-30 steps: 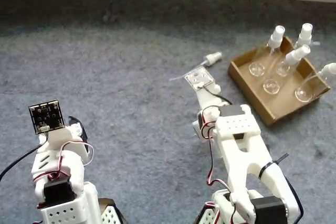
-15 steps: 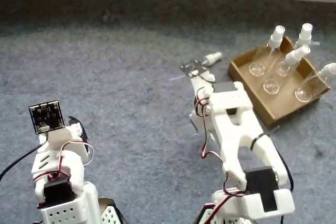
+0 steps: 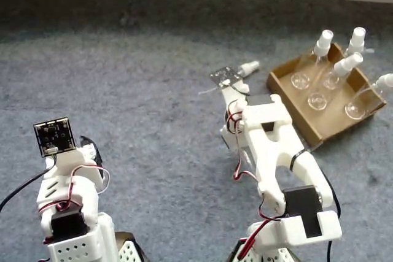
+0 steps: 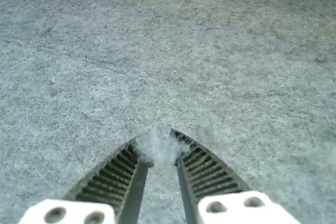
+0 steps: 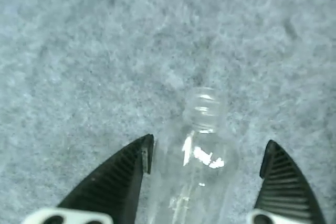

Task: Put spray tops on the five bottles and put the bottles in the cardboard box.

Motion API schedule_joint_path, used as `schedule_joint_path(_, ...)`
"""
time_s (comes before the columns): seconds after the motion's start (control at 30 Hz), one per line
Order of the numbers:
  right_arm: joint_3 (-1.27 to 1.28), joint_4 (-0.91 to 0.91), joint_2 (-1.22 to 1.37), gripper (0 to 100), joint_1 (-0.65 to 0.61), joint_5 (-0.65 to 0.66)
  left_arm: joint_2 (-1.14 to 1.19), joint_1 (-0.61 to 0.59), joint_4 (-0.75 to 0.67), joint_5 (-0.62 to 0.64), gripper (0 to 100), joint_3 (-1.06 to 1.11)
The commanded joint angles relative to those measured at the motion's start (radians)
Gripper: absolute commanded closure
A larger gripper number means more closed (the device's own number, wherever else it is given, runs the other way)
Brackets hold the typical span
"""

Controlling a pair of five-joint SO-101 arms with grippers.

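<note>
the cardboard box (image 3: 288,107) is used here as the marker. four bottles (image 3: 317,98) are seen standing in it, each one topped in white, with the tops sticking out over the far rim. a loose spray top (image 3: 249,67) is seen on the grey carpet (image 3: 135,78) just beside the box. the right arm (image 3: 270,139) is stretched out near the box, with its wrist close to that loose top. the right gripper (image 5: 207,153) is spread wide. a clear bottle (image 5: 202,171) with an open neck is laid on the carpet between the fingers, and a gap is seen on each side of it, so it is not squeezed. the left arm (image 3: 67,176) is seen well apart from the box. the left gripper (image 4: 157,144) is pointed down at the carpet, with its fingers drawn in narrow and the tips nearly touching.
</note>
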Motion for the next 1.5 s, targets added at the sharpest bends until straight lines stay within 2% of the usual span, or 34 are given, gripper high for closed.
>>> schedule_joint_path(0.0, -0.044, -0.016, -0.012, 76.0, 0.012, 0.002, -0.008, 0.025, -0.023, -0.012, 99, -0.008)
schedule_joint_path(0.33, -0.045, 0.064, -0.01, 76.9, 0.007, 0.008, -0.008, 0.025, -0.023, -0.012, 99, -0.007)
schedule_joint_path(0.5, -0.045, 0.096, -0.01, 71.1, 0.007, 0.009, -0.008, 0.025, -0.023, -0.012, 99, -0.007)
schedule_joint_path(0.63, -0.045, 0.076, -0.01, 71.4, 0.007, 0.009, -0.008, 0.025, -0.023, -0.012, 99, -0.007)
schedule_joint_path(1.03, -0.053, 0.077, -0.021, 92.0, 0.044, 0.003, -0.008, 0.027, -0.023, -0.012, 99, -0.01)
schedule_joint_path(1.13, -0.084, 0.151, -0.035, 92.1, 0.087, 0.003, -0.008, 0.051, -0.026, -0.011, 99, -0.01)
schedule_joint_path(1.3, -0.199, 0.277, -0.165, 92.1, 0.143, 0.003, -0.008, 0.171, -0.109, -0.011, 99, 0.045)
schedule_joint_path(1.4, -0.231, 0.318, -0.289, 92.1, 0.168, 0.003, -0.008, 0.18, -0.129, -0.014, 99, 0.058)
schedule_joint_path(1.47, -0.232, 0.332, -0.383, 92.1, 0.179, 0.003, -0.008, 0.18, -0.129, -0.075, 99, 0.058)
